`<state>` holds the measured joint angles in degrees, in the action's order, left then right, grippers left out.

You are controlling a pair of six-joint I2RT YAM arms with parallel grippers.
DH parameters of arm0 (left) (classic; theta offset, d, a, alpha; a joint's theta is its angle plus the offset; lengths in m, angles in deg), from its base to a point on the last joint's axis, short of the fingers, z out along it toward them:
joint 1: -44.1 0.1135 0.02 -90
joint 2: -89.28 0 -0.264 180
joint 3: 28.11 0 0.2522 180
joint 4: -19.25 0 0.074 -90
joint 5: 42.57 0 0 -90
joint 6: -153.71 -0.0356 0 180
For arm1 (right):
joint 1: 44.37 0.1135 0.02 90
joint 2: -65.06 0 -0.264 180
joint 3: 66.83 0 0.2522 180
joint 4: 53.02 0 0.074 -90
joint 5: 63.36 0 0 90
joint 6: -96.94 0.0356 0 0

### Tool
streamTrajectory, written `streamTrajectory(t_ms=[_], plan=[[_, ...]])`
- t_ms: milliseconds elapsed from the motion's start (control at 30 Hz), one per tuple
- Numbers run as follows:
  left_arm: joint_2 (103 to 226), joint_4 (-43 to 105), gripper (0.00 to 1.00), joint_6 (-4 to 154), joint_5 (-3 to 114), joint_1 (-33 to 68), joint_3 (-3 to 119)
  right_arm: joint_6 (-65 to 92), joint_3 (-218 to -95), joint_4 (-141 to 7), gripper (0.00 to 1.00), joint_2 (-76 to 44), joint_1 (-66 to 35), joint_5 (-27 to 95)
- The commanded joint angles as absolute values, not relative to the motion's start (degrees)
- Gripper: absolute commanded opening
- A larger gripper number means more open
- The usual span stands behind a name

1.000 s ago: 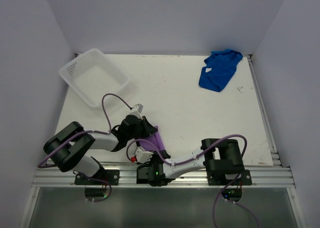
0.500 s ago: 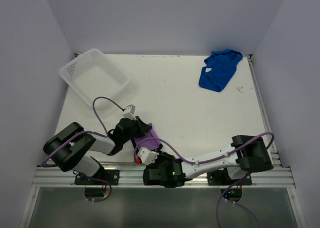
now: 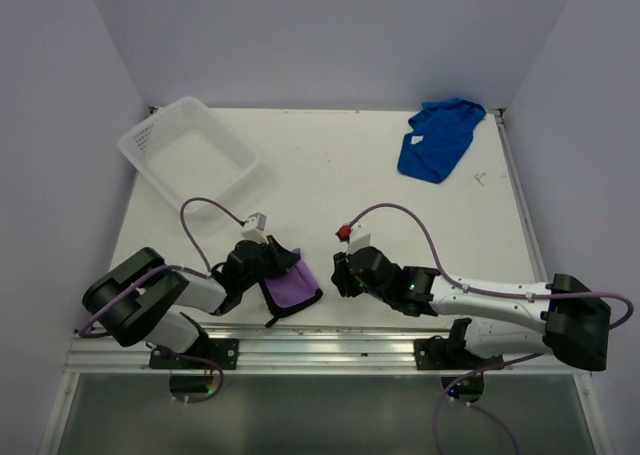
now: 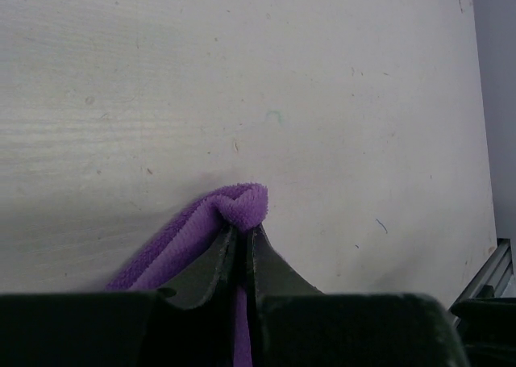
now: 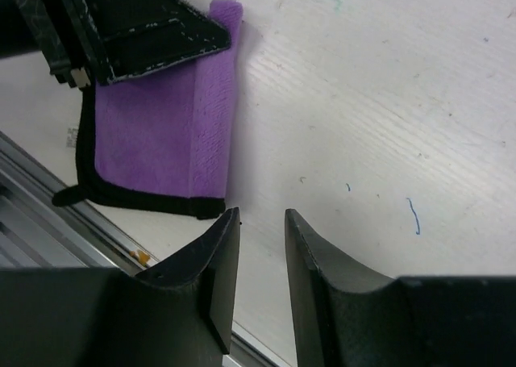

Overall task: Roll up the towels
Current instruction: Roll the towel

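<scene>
Now the right pincer [image 5: 262, 214] has swung away to the right and sits open and empty, just beside the purple towel [image 3: 291, 289]. That towel lies at the near edge of the worktop [image 3: 350, 195], left of the middle, on this pincer's left side. The left pincer [image 4: 242, 231] is closed tight on its fold. The blue towel [image 3: 438, 140] lies crumpled in the far right corner, nearer the right arm.

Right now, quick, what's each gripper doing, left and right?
Left gripper: closed, pinching a fold of the purple towel.
Right gripper: open, holding nothing.
</scene>
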<state>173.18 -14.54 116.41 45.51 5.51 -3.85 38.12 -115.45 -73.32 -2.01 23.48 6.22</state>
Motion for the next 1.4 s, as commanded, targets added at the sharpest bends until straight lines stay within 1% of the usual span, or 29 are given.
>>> streamTrajectory(t_ms=[0,100,200,333,567,767,1100,1267,1367], plan=[[171.7,-17.7,0.00,114.7,43.4,5.9,-5.5,45.4,-113.0,-61.4,0.32,-2.1,18.6,20.8],[171.0,-17.5,0.00,114.8,43.3,5.8,-6.1,49.5,-110.8,-55.3,0.29,-4.9,13.0,26.4],[170.6,-17.4,0.00,114.6,43.2,5.8,-6.4,52.8,-109.8,-50.2,0.29,-8.2,10.3,29.8],[169.9,-16.8,0.00,114.5,43.2,5.8,-6.4,54.7,-109.8,-46.0,0.29,-14.9,10.1,33.1],[169.0,-16.5,0.00,114.0,42.7,5.8,-6.9,57.0,-109.3,-39.1,0.32,-20.7,10.2,37.2],[168.7,-16.9,0.00,114.1,42.2,5.8,-7.5,56.4,-109.2,-39.6,0.34,-22.2,11.3,37.9],[167.9,-18.3,0.00,115.0,40.3,5.8,-9.5,55.9,-110.5,-42.4,0.41,-24.9,15.7,34.2],[166.9,-19.3,0.00,115.4,39.2,5.7,-11.3,57.8,-110.7,-41.5,0.43,-26.0,15.9,33.2],[166.2,-18.9,0.00,115.2,38.7,5.7,-11.6,58.1,-111.3,-41.7,0.45,-25.6,15.9,33.2]])
